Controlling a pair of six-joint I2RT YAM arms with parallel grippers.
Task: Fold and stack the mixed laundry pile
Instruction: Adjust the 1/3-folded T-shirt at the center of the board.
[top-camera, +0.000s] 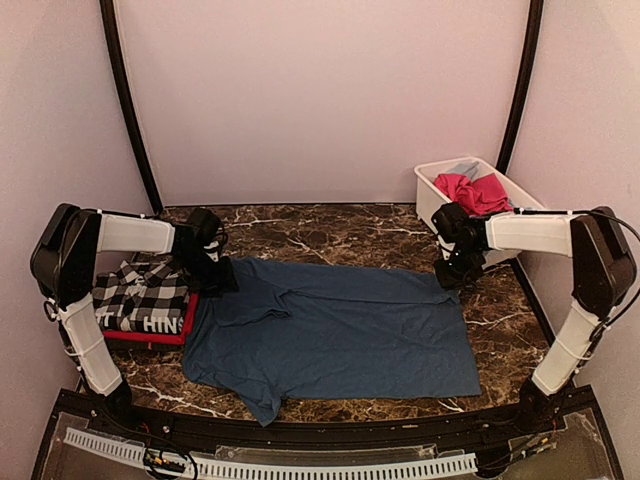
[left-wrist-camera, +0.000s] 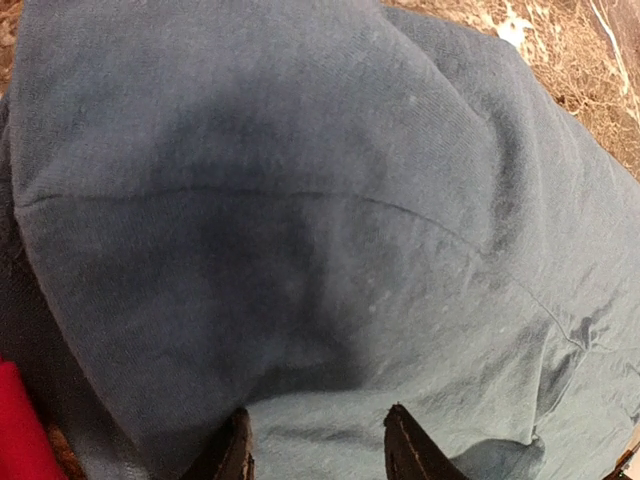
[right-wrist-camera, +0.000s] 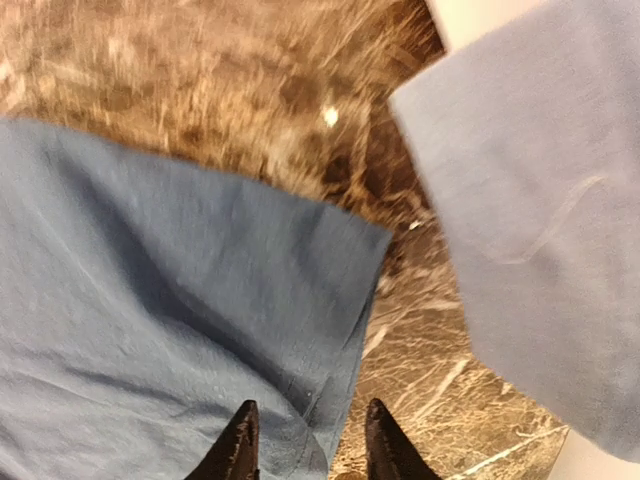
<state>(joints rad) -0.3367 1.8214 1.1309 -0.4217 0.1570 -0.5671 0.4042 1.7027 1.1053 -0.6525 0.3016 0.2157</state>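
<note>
Two far corners to pinch at once on the navy blue tee (top-camera: 340, 325), spread on the table (top-camera: 300, 225) — left gripper (left-wrist-camera: 316, 445) parted over one, right gripper (right-wrist-camera: 305, 440) parted over the other; lift level, fold nearward.

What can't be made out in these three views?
Top view: left hand fingers, hidden by its own body above the blue tee.
Top view: tub contents under the pink piece.
Top view: checked garment lettering, too small to read fully.
Right wrist view: far table blurred.

The left arm (top-camera: 130, 233) and right arm (top-camera: 530, 232): white links, black joints, thin cables, 2 dark pointed fingers (right-wrist-camera: 238, 440) each.
</note>
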